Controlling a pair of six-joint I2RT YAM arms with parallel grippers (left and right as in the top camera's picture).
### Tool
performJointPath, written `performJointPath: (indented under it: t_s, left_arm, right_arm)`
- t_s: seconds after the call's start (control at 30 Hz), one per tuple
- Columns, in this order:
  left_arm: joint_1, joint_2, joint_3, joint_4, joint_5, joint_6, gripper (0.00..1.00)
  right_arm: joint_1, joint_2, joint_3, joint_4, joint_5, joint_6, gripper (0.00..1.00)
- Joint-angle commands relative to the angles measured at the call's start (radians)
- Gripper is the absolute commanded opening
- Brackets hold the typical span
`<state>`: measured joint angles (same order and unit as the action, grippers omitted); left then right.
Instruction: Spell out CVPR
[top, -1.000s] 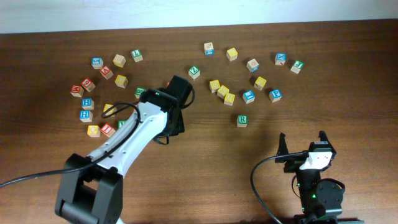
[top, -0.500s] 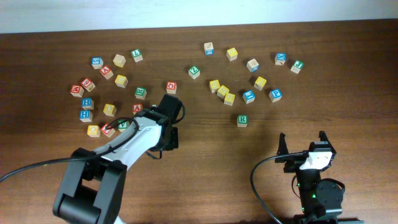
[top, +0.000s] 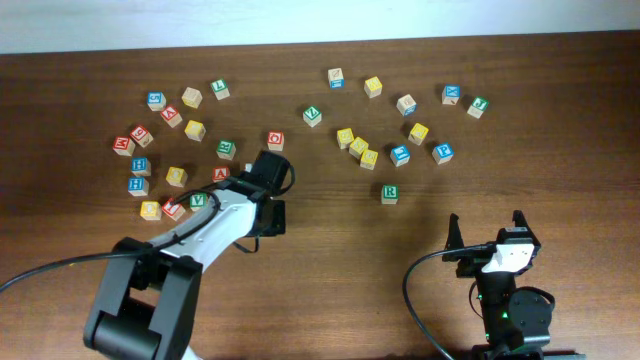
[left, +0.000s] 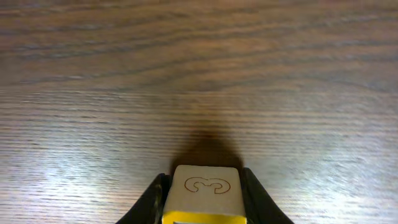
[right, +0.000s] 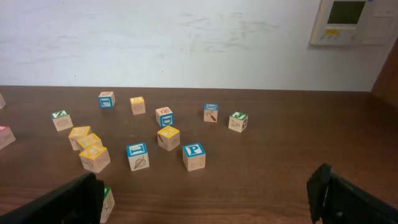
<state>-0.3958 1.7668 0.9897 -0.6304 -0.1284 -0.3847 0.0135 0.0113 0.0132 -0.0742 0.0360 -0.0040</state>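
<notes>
My left gripper (top: 272, 214) is shut on a yellow-edged wooden block (left: 205, 191) with a curled figure engraved on its side face. It holds the block low over bare wood, left of the table's middle. Its letter is hidden. The block is hidden under the gripper in the overhead view. A green R block (top: 390, 193) stands alone right of centre. A blue P block (top: 443, 152) sits behind it and also shows in the right wrist view (right: 194, 155). A green V block (top: 198, 200) lies in the left cluster. My right gripper (top: 488, 233) is open and empty near the front right.
Several letter blocks lie in a left cluster (top: 176, 176) and a right cluster (top: 369, 157) along the back half. A red block (top: 275, 140) stands just behind my left arm. A white wall borders the table's far edge (right: 186, 87).
My left gripper has moved down toward the table with the block, uncovering the red block behind it. The right arm has not moved.
</notes>
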Motion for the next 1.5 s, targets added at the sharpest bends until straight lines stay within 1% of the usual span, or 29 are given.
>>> performJointPath:
  t_s: [0.0, 0.07, 0.23, 0.3, 0.33, 0.37, 0.43, 0.57, 0.63, 0.7, 0.77, 0.83, 0.9, 1.0, 1.03, 1.07, 1.1, 1.13, 1.17, 1.23, 1.33, 1.4, 1.47]
  left_arm:
    - [0.046, 0.000, -0.011, 0.002, -0.006, 0.034, 0.28]
    - [0.050, 0.000, -0.011, 0.002, -0.006, 0.073, 0.28]
    - [0.050, 0.000, -0.011, 0.002, 0.028, 0.077, 0.27]
    - [0.050, 0.000, -0.010, 0.002, 0.028, 0.077, 0.28]
    - [0.050, 0.000, -0.006, 0.001, 0.028, 0.077, 0.35]
    - [0.050, 0.000, 0.001, -0.003, 0.028, 0.077, 0.49]
    - [0.050, 0.000, 0.021, -0.030, 0.027, 0.077, 0.67]
    - [0.050, -0.002, 0.138, -0.136, 0.027, 0.076, 0.70]
    - [0.050, -0.013, 0.229, -0.203, 0.027, 0.076, 0.70]
    - [0.066, -0.031, 0.373, -0.275, 0.027, 0.076, 0.70]
    - [0.109, -0.042, 0.485, -0.296, 0.027, 0.076, 0.71]
    - [0.171, -0.041, 0.536, -0.280, -0.004, 0.077, 0.72]
    - [0.256, -0.027, 0.535, -0.263, -0.015, 0.077, 0.75]
    - [0.300, 0.006, 0.533, -0.262, -0.018, 0.076, 0.77]
    - [0.307, 0.026, 0.533, -0.261, -0.012, 0.075, 0.79]
    - [0.307, 0.036, 0.533, -0.258, 0.008, 0.075, 0.82]
    - [0.307, 0.046, 0.533, -0.254, 0.040, 0.075, 0.88]
    - [0.307, 0.052, 0.533, -0.250, 0.088, 0.076, 0.90]
    - [0.307, 0.055, 0.533, -0.249, 0.122, 0.076, 0.90]
    - [0.307, 0.047, 0.535, -0.256, 0.126, 0.076, 0.89]
    - [0.350, -0.015, 0.537, -0.290, 0.126, 0.005, 0.90]
    - [0.426, -0.085, 0.537, -0.332, 0.125, -0.052, 0.99]
    - [0.517, -0.132, 0.537, -0.393, 0.126, -0.119, 0.99]
  right_arm:
    - [-0.007, -0.006, -0.008, -0.005, -0.002, -0.003, 0.98]
    - [-0.007, -0.006, -0.008, -0.005, -0.002, -0.003, 0.98]
    - [-0.007, -0.006, -0.008, -0.005, -0.002, -0.003, 0.98]
    - [-0.007, -0.006, -0.008, -0.005, -0.002, -0.003, 0.99]
    - [-0.007, -0.006, -0.008, -0.005, -0.002, -0.003, 0.98]
    - [-0.007, -0.006, -0.008, -0.005, -0.002, -0.003, 0.98]
    - [-0.007, -0.006, -0.008, -0.005, -0.002, -0.003, 0.98]
    - [-0.007, -0.006, -0.008, -0.005, -0.002, -0.003, 0.98]
    - [-0.007, -0.006, -0.008, -0.005, -0.002, -0.003, 0.98]
    - [-0.007, -0.006, -0.008, -0.005, -0.002, -0.003, 0.98]
    - [-0.007, -0.006, -0.008, -0.005, -0.002, -0.003, 0.98]
    - [-0.007, -0.006, -0.008, -0.005, -0.002, -0.003, 0.98]
    - [-0.007, -0.006, -0.008, -0.005, -0.002, -0.003, 0.98]
    - [-0.007, -0.006, -0.008, -0.005, -0.002, -0.003, 0.98]
    - [-0.007, -0.006, -0.008, -0.005, -0.002, -0.003, 0.98]
    - [-0.007, -0.006, -0.008, -0.005, -0.002, -0.003, 0.98]
    - [-0.007, -0.006, -0.008, -0.005, -0.002, -0.003, 0.98]
    - [-0.007, -0.006, -0.008, -0.005, -0.002, -0.003, 0.98]
    - [-0.007, -0.006, -0.008, -0.005, -0.002, -0.003, 0.98]
    - [-0.007, -0.006, -0.008, -0.005, -0.002, -0.003, 0.98]
    - [-0.007, -0.006, -0.008, -0.005, -0.002, -0.003, 0.99]
    - [-0.007, -0.006, -0.008, -0.005, -0.002, -0.003, 0.98]
    - [-0.007, -0.006, -0.008, -0.005, -0.002, -0.003, 0.98]
